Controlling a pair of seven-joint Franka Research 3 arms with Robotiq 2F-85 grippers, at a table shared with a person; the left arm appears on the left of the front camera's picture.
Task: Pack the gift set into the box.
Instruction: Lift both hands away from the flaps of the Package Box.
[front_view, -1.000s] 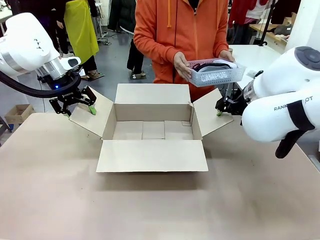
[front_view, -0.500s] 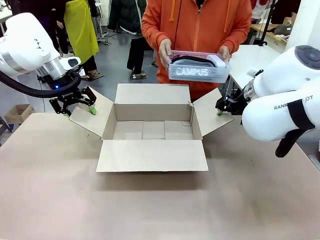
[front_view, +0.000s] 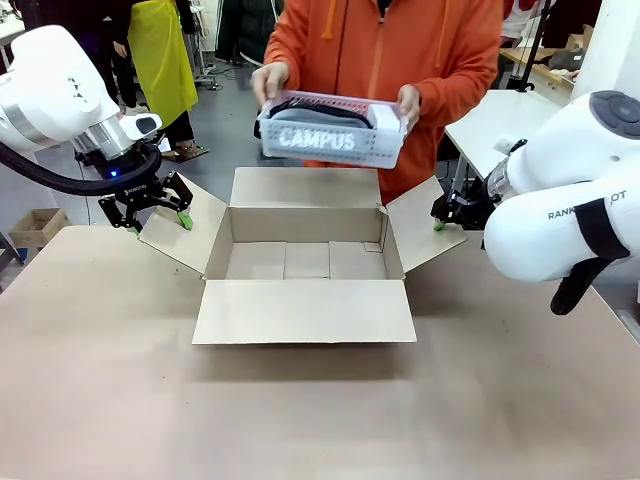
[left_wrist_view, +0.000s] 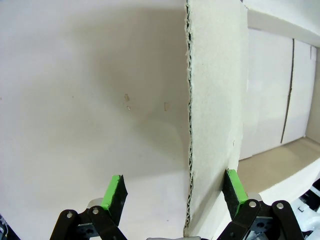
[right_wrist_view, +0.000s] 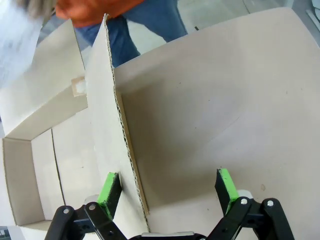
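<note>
A: While the person holds the white tray (front_view: 330, 140) over the far flap (front_view: 305, 187) of the box (front_view: 305, 222), where are the claws?

B: The left claw (front_view: 160, 222) gapes astride the left flap (front_view: 185, 238), and the right claw (front_view: 438, 222) gapes astride the right flap (front_view: 420, 230). The tray is higher, between them, clear of both. The box sits by the tabletop's (front_view: 300, 420) far edge.

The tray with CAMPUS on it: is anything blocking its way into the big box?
Nothing visible. The person holds the tray up beyond the far flap; the box is open, flaps spread outward.
</note>
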